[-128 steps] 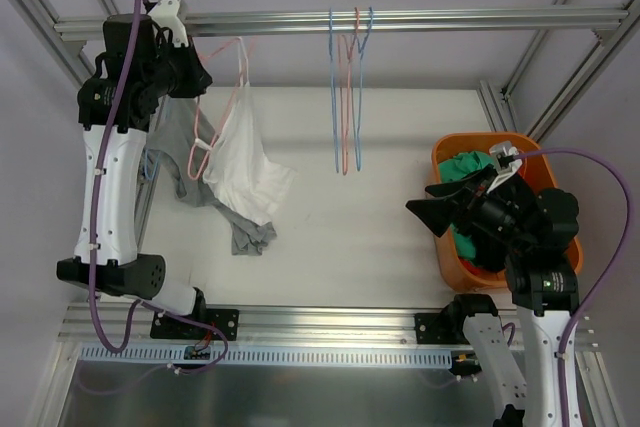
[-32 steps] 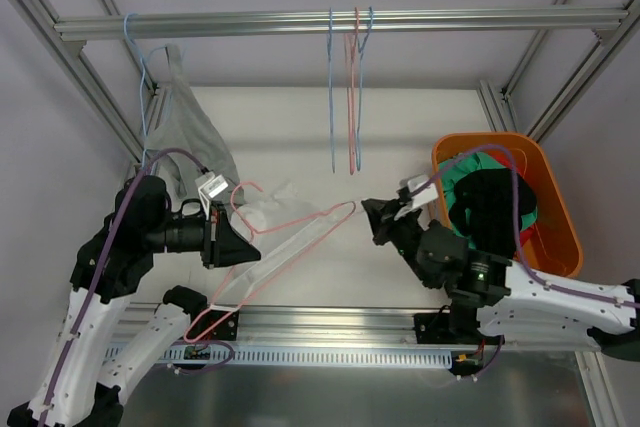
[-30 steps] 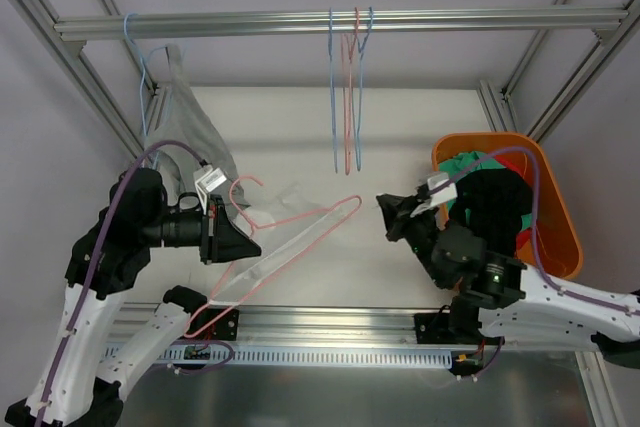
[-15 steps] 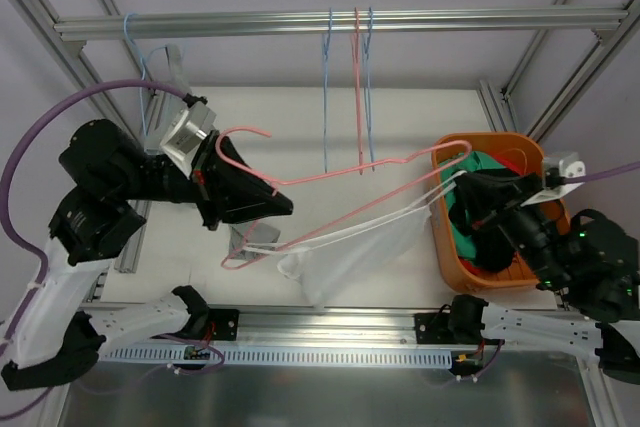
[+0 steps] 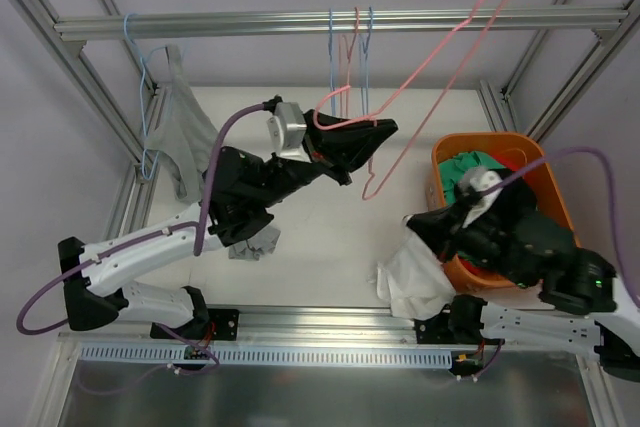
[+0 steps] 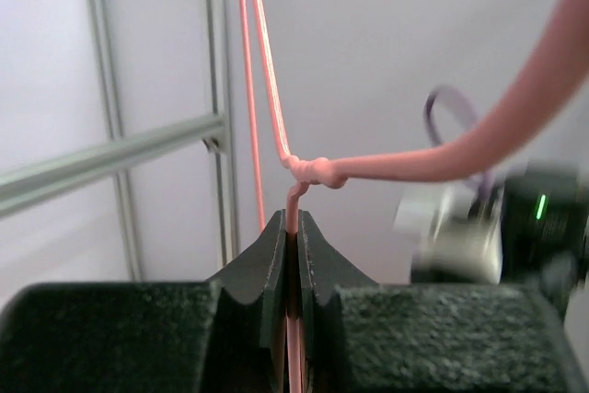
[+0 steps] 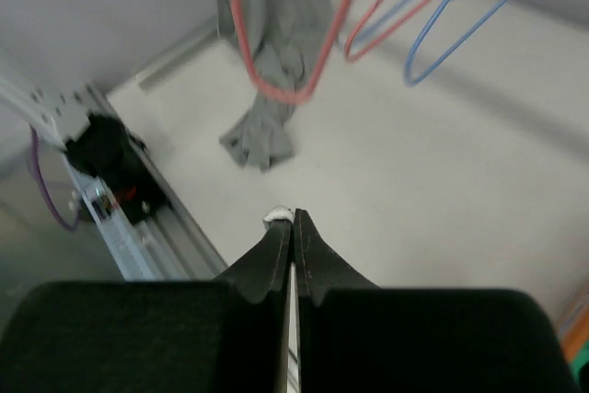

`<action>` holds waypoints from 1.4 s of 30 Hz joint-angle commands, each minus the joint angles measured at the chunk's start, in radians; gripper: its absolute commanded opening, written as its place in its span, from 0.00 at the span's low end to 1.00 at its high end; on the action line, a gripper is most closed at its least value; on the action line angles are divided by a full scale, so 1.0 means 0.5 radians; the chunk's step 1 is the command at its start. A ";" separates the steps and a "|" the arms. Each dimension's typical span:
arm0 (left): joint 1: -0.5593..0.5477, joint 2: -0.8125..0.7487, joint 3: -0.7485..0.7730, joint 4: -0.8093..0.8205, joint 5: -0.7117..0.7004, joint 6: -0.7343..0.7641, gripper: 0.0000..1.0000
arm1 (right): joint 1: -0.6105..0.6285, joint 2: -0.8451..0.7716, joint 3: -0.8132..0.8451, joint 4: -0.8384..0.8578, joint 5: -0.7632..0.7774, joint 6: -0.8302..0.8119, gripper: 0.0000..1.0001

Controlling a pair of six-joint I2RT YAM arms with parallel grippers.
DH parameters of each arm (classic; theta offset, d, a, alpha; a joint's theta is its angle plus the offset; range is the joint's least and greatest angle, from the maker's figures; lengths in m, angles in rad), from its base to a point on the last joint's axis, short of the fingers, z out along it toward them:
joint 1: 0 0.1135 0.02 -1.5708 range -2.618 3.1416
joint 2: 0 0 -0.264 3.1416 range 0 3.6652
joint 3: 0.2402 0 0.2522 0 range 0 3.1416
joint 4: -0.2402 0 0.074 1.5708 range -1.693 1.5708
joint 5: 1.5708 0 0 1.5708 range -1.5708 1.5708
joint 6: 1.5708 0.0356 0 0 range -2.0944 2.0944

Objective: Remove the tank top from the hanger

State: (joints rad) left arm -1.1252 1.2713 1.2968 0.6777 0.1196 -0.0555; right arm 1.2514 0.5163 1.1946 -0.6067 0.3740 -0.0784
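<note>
The pink wire hanger (image 5: pixel 455 35) is bare and held up in the air, slanting toward the top rail. My left gripper (image 5: pixel 383 134) is shut on its neck. In the left wrist view the pink wire (image 6: pixel 293 227) runs between the closed jaws, just below its twisted neck. The white tank top (image 5: pixel 410 282) hangs free of the hanger in a crumpled bunch near the table's front edge, beside the basket. My right gripper (image 5: pixel 418 232) is shut on its upper edge. A small white bit of fabric (image 7: pixel 279 216) shows at the right gripper's (image 7: pixel 293 220) tips.
An orange basket (image 5: pixel 490 142) of clothes stands at the right. A grey garment (image 5: pixel 180 137) hangs on a blue hanger at the left, its end on the table (image 7: pixel 262 140). Blue and pink empty hangers (image 5: pixel 350 47) hang mid-rail.
The left arm swung the hanger up and to the right. The tank top slipped off it and now hangs from the right gripper, which moved down toward the front edge.
</note>
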 commanded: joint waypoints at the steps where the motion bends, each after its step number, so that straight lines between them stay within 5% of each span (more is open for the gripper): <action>1: -0.011 -0.229 -0.035 0.544 -0.123 0.074 0.00 | 0.001 0.054 -0.339 0.142 -0.275 0.217 0.00; 8: -0.023 -0.845 -0.106 -0.329 -0.174 0.037 0.00 | 0.001 0.145 -0.649 0.385 -0.404 0.381 0.00; 13: -0.023 -1.213 -0.197 -1.348 -0.805 -0.165 0.00 | 0.019 0.250 -0.845 0.434 -0.300 0.466 0.08; 15: -0.023 -1.392 -0.351 -1.584 -1.005 -0.318 0.00 | 0.022 0.216 -0.907 0.440 -0.224 0.534 0.39; 18: -0.023 -1.502 -0.467 -2.014 -1.260 -0.524 0.00 | 0.019 0.091 -1.005 0.416 -0.119 0.565 0.62; 20: -0.023 -1.472 -0.489 -2.208 -1.310 -0.625 0.00 | 0.019 -0.010 -1.033 0.367 -0.003 0.595 0.98; 27: 0.026 -0.853 -0.152 -2.573 -1.497 -0.803 0.00 | 0.019 0.013 -0.853 -0.114 0.276 0.669 1.00; 31: 0.320 -0.457 0.201 -2.656 -1.197 -0.816 0.00 | 0.016 0.072 -0.815 -0.314 0.341 0.694 1.00; 35: 0.565 -0.056 0.703 -2.788 -1.077 -0.721 0.00 | 0.019 0.053 -0.861 -0.311 0.298 0.727 1.00; 42: 0.673 0.516 1.593 -2.996 -0.896 -0.444 0.00 | 0.019 -0.066 -0.907 -0.314 0.298 0.737 0.99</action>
State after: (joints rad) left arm -0.8131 1.4624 1.9305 -0.7620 -0.3950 -0.3599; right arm 1.2556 0.5190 0.7452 -0.7586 0.4904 0.2630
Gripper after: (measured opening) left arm 0.028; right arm 0.993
